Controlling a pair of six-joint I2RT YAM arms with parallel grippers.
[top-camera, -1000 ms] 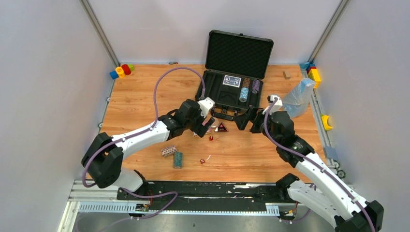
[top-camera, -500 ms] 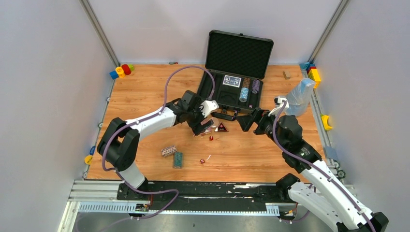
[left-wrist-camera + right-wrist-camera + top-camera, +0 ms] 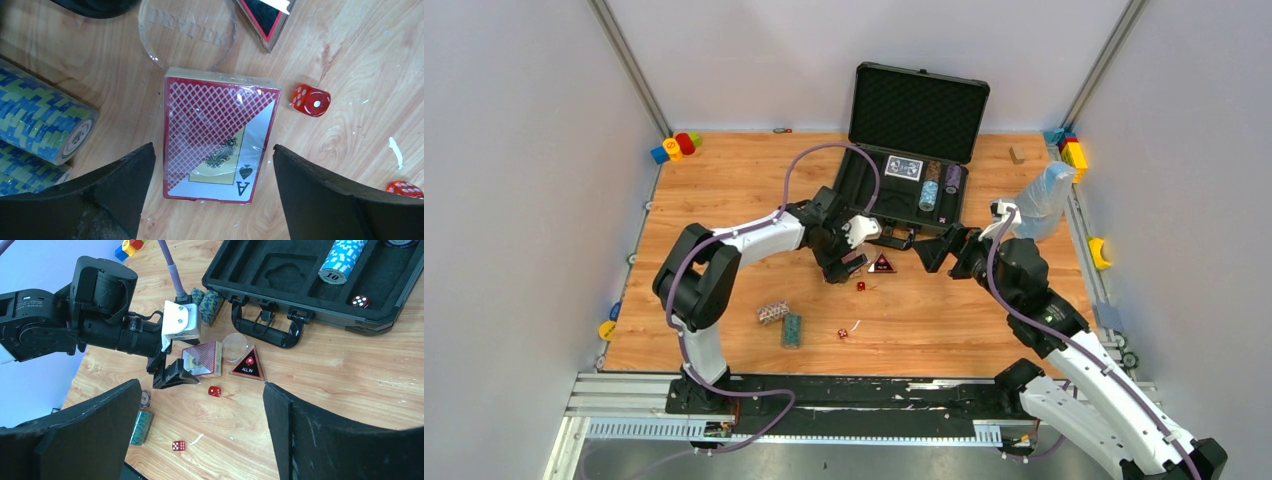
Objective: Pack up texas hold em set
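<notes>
Straddling card deck [image 3: 218, 135] | left fingers [image 3: 110, 195] apart | long axis toward dealer disc [image 3: 186, 30]

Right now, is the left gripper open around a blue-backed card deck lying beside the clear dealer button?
Not quite: the card deck is red-backed, as the left wrist view shows. The left gripper is open around it, beside the clear dealer button.

Robot lab test cell — plain white panel walls [image 3: 514, 200], aluminium corner posts [image 3: 629, 65], wood-grain tabletop [image 3: 734, 180], bolted base rail [image 3: 624, 405].

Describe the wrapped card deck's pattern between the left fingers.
Wrapped card deck: red diamond lattice; left wrist view.
</notes>
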